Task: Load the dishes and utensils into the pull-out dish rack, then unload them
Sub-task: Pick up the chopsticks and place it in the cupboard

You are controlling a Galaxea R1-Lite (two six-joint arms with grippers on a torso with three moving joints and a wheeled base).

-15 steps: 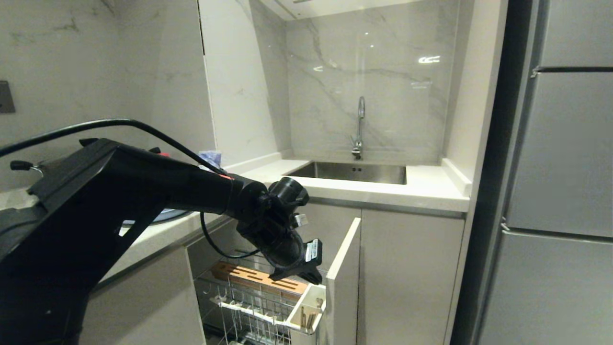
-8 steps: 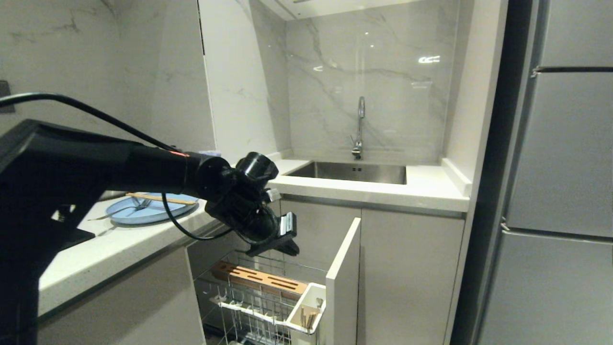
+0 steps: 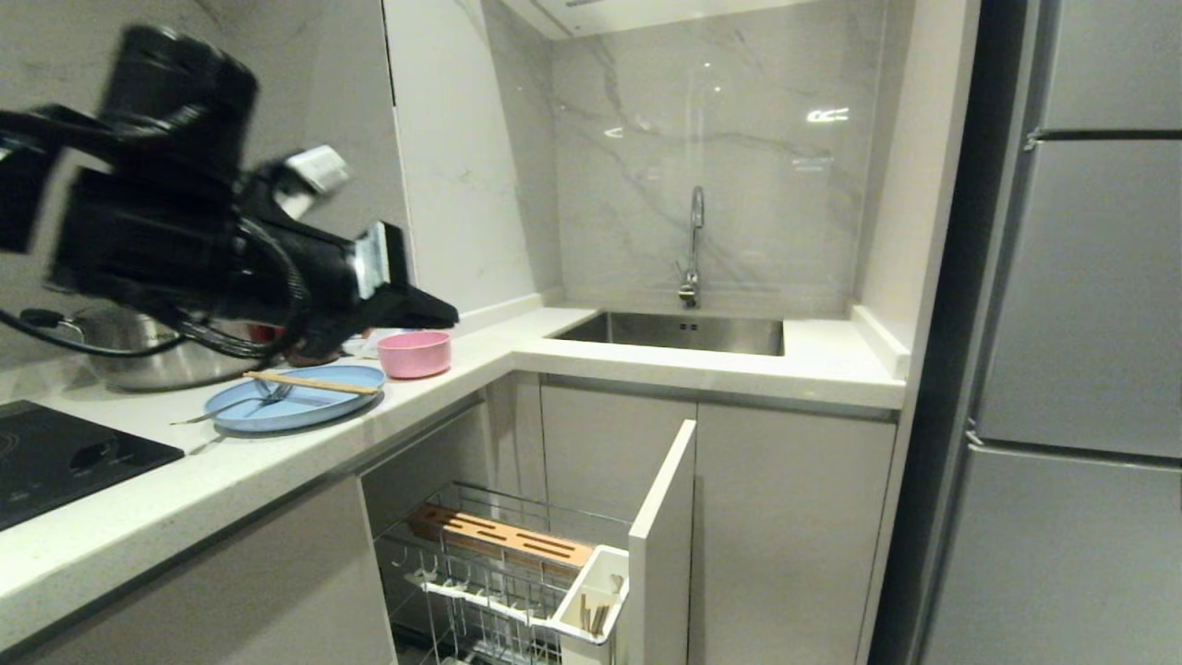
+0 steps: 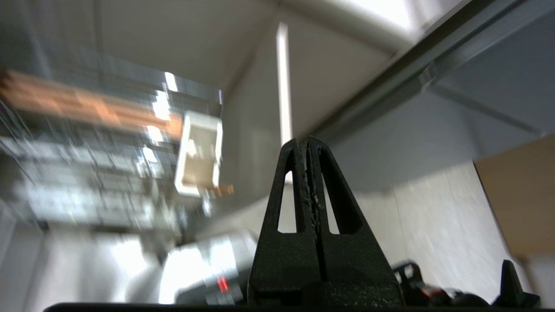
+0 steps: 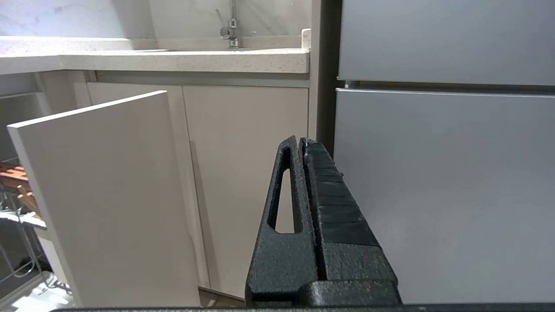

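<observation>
Pull-out dish rack (image 3: 517, 573) open, unloaded

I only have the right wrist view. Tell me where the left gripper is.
Observer: The left gripper is shut and empty, raised in front of the counter with the pink bowl on it.
Operator: Report the other dishes.
Observer: The blue plate sits on that counter, with the chopsticks and fork lying on it.

Dim kitchen, glare on the marble backsplash (image 3: 720, 139); left wrist view motion-blurred.
</observation>
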